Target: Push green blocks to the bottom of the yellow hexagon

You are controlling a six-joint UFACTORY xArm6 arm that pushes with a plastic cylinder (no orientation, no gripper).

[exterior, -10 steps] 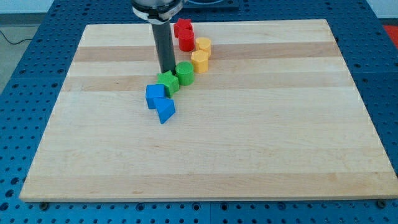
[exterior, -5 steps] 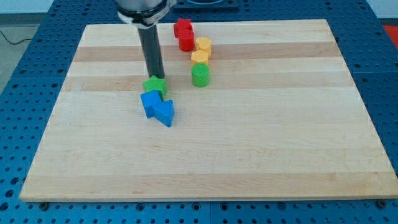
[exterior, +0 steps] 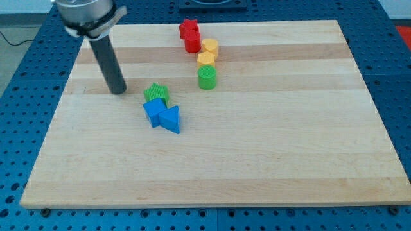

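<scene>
Planks of pale wood, glued edge to edge with faint lengthwise grain, make up the tabletop (exterior: 257, 167), which rests on a blue perforated metal base (exterior: 19, 160). Its lower half carries nothing but the grain.

Nearest the view's bottom sit two blue blocks, both with finely ribbed, printed-looking surfaces: a blue triangular wedge (exterior: 171, 120) and, touching it on the view's left, a blue cube-like block (exterior: 154, 111). Directly behind them, touching the cube-like block's far edge, is a green star-shaped block (exterior: 156, 94) with the same ribbed texture.

To the view's left of that star, near but clearly apart from it, my tip (exterior: 118, 92) meets the wood; the rod above it is a smooth dark cylinder rising to a pale metal collar at the view's top left. The arm has no jaws, so nothing is open, shut or clamped on anything.

Well to the view's right of the star stands a green cylinder (exterior: 207, 77), upright and ribbed. It sits just below the yellow hexagon (exterior: 206, 59), touching or nearly touching its near side. Behind the hexagon, touching it, is a yellow heart-shaped block. Farthest back, at the view's top, are two red blocks pressed together: a red cylinder (exterior: 192, 43) and behind it a red star-shaped block (exterior: 188, 28).
</scene>
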